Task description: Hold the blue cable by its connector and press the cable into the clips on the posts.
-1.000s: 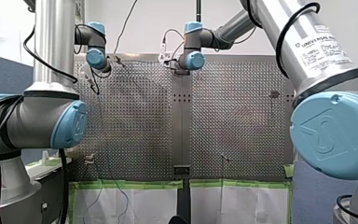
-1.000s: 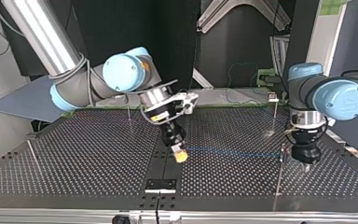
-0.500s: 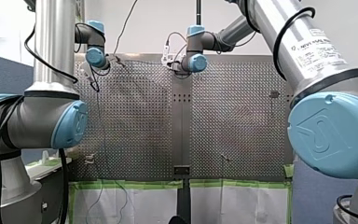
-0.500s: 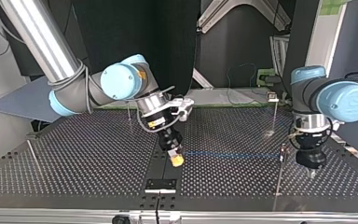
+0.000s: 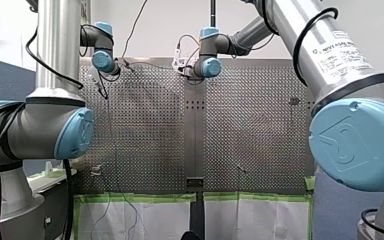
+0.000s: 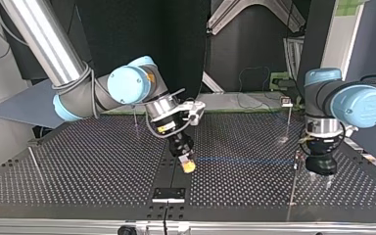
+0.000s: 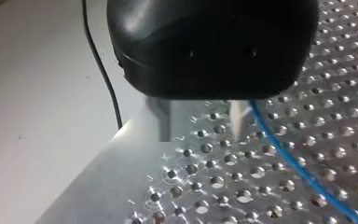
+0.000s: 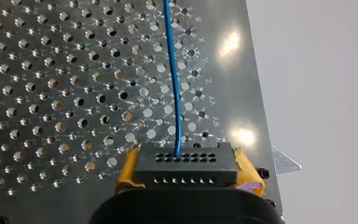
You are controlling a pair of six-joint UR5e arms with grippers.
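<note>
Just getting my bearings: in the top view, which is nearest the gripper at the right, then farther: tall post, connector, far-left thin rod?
From my left gripper:
1. tall post, right beside it.
2. connector, mid-table, held in my right gripper.
3. thin rod, at the view's far left.

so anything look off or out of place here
Nothing stands out. The blue cable runs unkinked from the connector, which sits squarely between the yellow-padded fingers of my right gripper.
</note>
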